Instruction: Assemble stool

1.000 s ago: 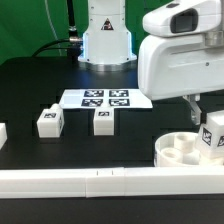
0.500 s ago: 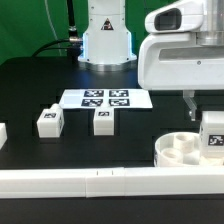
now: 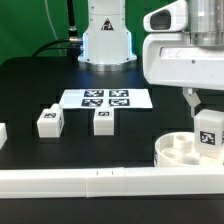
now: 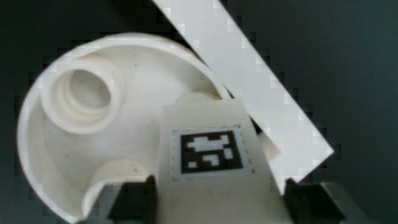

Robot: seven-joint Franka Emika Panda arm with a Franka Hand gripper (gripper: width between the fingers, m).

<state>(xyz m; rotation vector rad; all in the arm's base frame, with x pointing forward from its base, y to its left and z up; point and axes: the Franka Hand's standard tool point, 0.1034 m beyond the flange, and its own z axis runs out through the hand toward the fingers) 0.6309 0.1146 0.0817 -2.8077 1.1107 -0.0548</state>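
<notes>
The round white stool disc (image 3: 182,150) lies at the exterior view's right, against the long white rail. My gripper (image 3: 204,112) is shut on a white block leg with a tag (image 3: 209,134) and holds it upright over the disc's far right side. In the wrist view the leg (image 4: 217,142) sits between my dark fingers (image 4: 132,198), above the disc (image 4: 93,100) with its socket holes. Whether the leg touches the disc I cannot tell. Two more tagged legs (image 3: 48,121) (image 3: 103,120) lie on the black table.
The marker board (image 3: 101,98) lies flat behind the two loose legs. A long white rail (image 3: 90,180) runs along the front edge; it also shows in the wrist view (image 4: 240,70). A small white block (image 3: 3,133) sits at the exterior view's left edge. The robot base (image 3: 106,35) stands at the back.
My gripper with the leg has turned in place over the disc. The other parts have not moved.
</notes>
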